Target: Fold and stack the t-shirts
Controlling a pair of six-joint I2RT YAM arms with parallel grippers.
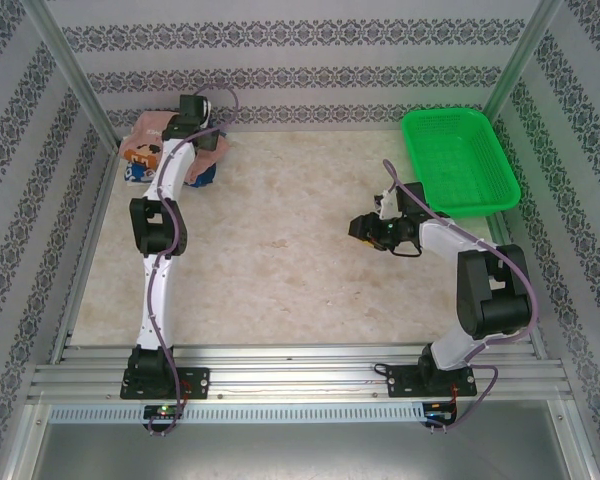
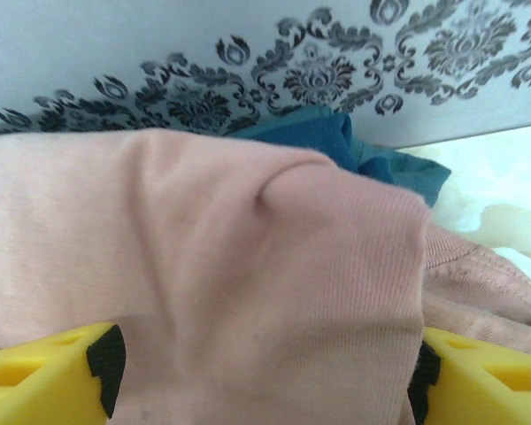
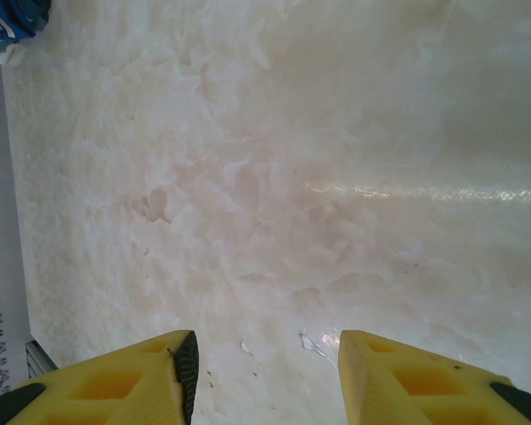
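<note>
The 2 tees lie heaped in the table's far left corner, 1 partly on the other. The left gripper is over the heap, with cloth between its jaws. The basket sits at the far right corner. The right gripper hangs over bare table, near the basket's near left corner.

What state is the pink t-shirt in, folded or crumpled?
Crumpled: the pink t-shirt sits bunched in a rumpled heap with the blue t-shirt.
</note>
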